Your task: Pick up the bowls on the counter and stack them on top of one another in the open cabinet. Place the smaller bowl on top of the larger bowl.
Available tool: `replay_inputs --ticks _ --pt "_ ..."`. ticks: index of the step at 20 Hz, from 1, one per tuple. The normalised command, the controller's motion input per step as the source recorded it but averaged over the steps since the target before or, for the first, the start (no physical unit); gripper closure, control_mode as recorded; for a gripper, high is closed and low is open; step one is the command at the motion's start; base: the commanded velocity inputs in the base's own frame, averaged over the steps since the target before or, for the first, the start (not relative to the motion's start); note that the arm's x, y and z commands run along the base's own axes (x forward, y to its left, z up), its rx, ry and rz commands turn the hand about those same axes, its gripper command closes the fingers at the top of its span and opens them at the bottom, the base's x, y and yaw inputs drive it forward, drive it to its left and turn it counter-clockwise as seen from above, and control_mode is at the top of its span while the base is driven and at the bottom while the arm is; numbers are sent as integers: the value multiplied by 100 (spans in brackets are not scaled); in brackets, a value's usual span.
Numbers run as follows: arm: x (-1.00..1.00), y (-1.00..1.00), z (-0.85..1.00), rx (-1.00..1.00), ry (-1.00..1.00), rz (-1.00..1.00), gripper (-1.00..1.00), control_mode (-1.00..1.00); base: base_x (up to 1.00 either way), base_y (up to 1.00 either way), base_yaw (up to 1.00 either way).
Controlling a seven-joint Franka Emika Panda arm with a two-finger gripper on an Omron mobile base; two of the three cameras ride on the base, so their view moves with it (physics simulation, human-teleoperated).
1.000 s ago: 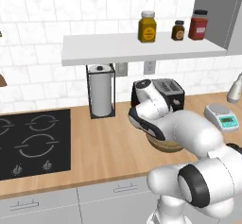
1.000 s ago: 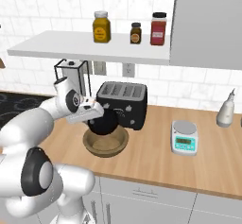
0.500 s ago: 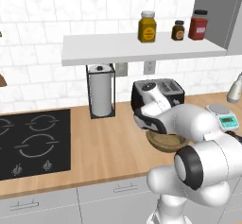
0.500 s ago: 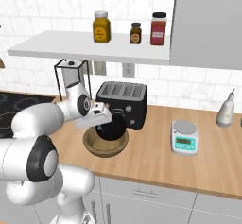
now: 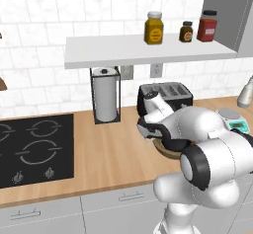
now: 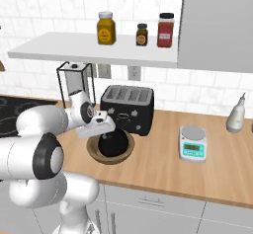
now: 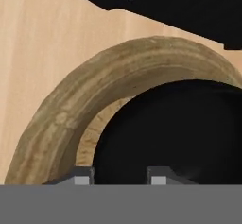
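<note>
Since a second ago the arm has swung lower and nearer the base, carrying the gripper (image 6: 107, 131) down until it sits right over the smaller bowl (image 6: 112, 144), which lies inside the larger bowl (image 6: 94, 151); the smaller bowl has moved down into the larger one, which has not shifted. Both rest on the counter (image 6: 163, 166) toward its back edge, just in front of the black toaster (image 6: 127, 108), with the paper-towel holder (image 5: 105, 95) off to the left and the kitchen scale (image 6: 192, 144) to the right. In the hand view the two fingertips (image 7: 82, 176) rise at the bottom with the black bowl's dark surface (image 7: 179, 133) between and beyond them, the wooden rim (image 7: 61, 119) curving round to the left; whether the jaws have closed on the black rim I cannot tell, since the contact itself is hidden. The black bowl looks glossy, stiff and light, so it is likely slippery: a pinch across its thin wall, one finger inside and one outside, should hold better than any squeeze across the full width. The wooden bowl looks heavier, with a thick, grippier rim that would also take a wall pinch. The open cabinet (image 6: 94, 50) hangs above, its shelf board carrying three jars (image 6: 105, 28) near the right end, leaving bare board toward the left edge for stacking.
</note>
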Motion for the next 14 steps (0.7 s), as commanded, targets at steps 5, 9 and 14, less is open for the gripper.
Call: replay_inputs --ticks 5,9,14 --pt "-42 18 31 0 -2 0 -100 -100 0 0 0" --pt "-81 55 4 0 0 0 -100 -100 0 0 0" --pt "-11 8 -13 0 -2 0 -100 -100 0 0 0"
